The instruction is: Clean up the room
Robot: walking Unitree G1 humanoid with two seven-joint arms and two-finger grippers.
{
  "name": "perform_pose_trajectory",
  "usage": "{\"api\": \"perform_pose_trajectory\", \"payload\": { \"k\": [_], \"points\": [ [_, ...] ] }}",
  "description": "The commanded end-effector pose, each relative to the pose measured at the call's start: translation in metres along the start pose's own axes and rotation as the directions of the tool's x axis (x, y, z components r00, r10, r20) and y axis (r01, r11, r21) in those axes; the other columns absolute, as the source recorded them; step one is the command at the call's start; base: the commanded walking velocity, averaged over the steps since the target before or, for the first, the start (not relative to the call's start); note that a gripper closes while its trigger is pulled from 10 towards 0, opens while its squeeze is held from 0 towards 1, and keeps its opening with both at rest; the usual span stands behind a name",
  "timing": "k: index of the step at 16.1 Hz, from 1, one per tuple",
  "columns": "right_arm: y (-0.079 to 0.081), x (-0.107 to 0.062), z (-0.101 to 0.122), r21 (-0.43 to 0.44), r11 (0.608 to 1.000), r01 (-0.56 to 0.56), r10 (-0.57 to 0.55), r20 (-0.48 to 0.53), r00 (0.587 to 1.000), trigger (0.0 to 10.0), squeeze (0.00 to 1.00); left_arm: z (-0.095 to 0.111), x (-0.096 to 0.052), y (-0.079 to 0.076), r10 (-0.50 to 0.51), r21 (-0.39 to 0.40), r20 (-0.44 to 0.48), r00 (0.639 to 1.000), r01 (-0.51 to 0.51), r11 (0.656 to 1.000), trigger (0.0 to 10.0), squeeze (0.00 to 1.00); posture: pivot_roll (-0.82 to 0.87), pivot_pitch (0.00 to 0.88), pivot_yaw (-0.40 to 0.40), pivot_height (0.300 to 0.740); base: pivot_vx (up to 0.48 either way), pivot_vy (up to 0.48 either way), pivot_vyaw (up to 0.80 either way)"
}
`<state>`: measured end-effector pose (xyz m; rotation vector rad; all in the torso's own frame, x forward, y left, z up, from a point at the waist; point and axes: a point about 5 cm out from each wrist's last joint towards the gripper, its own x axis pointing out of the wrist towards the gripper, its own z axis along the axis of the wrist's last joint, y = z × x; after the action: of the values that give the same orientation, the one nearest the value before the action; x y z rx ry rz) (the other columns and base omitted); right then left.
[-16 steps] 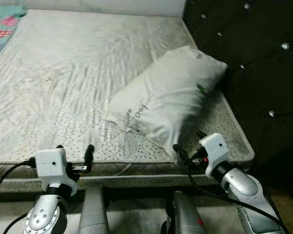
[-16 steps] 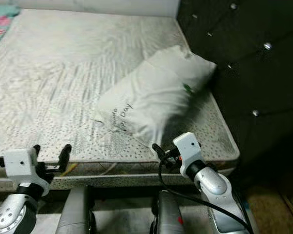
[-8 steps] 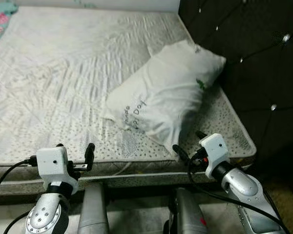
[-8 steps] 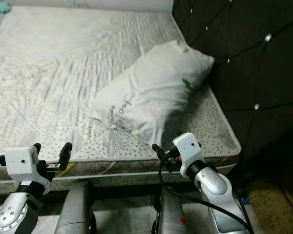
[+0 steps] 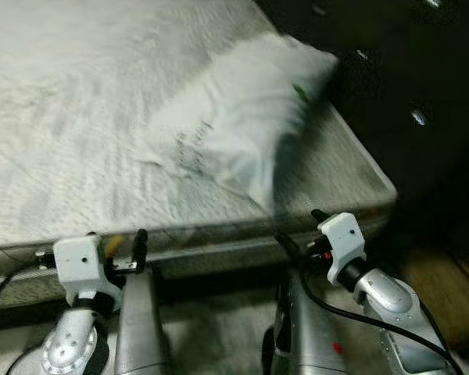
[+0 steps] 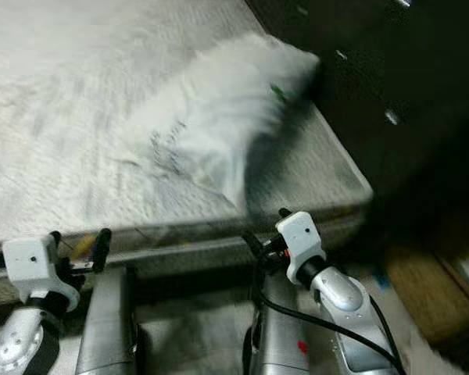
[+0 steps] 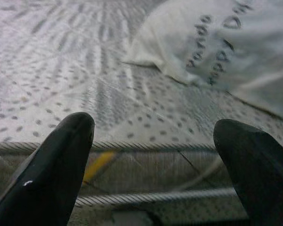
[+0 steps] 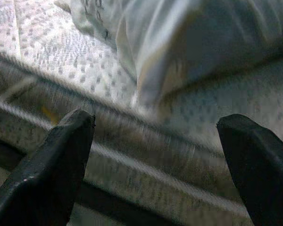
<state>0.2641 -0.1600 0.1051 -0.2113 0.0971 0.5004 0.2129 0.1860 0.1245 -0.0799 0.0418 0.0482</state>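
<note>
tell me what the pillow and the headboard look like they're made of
Pillow: soft white woven fabric, matte, creased, with dark printed lettering. Headboard: probably dark padded upholstery, leather-like or velvet; shiny studs dimple its surface, though blur leaves the exact material open.

white printed pillow (image 5: 234, 117) lying slantwise on bare mattress (image 5: 55, 125), near headboard-side corner.

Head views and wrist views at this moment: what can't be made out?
- White printed pillow: its lettering is smeared by motion blur in both eye views.
- Same lettering in the left wrist view: cut off by the frame edge.
- Dark tufted headboard: its detail is lost in shadow.
- Yellow strip on the grey speckled mattress edge: too small to identify.
</note>
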Motion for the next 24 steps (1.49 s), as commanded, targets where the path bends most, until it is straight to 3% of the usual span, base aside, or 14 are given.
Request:
{"api": "perform_pose_trajectory", "payload": {
  "k": [1,8,11,24],
  "points": [
    [-0.002,0.006,0.01,-0.006,1.0,0.009,-0.009,0.034,0.999,10.0,0.0,-0.002,-0.004,0.004,0.032,0.003,-0.011,0.999,-0.032,0.999,10.0,0.0,-0.07,0.193,-0.071,0.468,0.0,0.0,0.0],
    [-0.005,0.02,0.022,-0.007,0.999,0.043,-0.042,0.075,0.996,10.0,0.0,0.0,-0.005,0.006,0.051,0.0,-0.003,0.999,-0.051,0.999,10.0,0.0,-0.06,0.208,-0.083,0.468,0.0,0.0,0.0],
    [-0.006,0.021,0.024,0.014,0.999,0.048,-0.049,0.084,0.995,10.0,0.0,0.0,-0.005,0.004,0.047,-0.004,-0.004,0.999,-0.048,0.999,10.0,0.0,-0.06,0.207,-0.082,0.491,0.0,0.0,0.0],
    [-0.003,0.023,0.032,0.06,0.997,0.043,-0.051,0.128,0.99,10.0,0.0,0.001,-0.001,-0.002,0.031,-0.027,0.0,1.0,-0.031,0.999,10.0,0.0,-0.06,0.194,-0.074,0.491,0.0,0.0,-0.2]
  ]
}}
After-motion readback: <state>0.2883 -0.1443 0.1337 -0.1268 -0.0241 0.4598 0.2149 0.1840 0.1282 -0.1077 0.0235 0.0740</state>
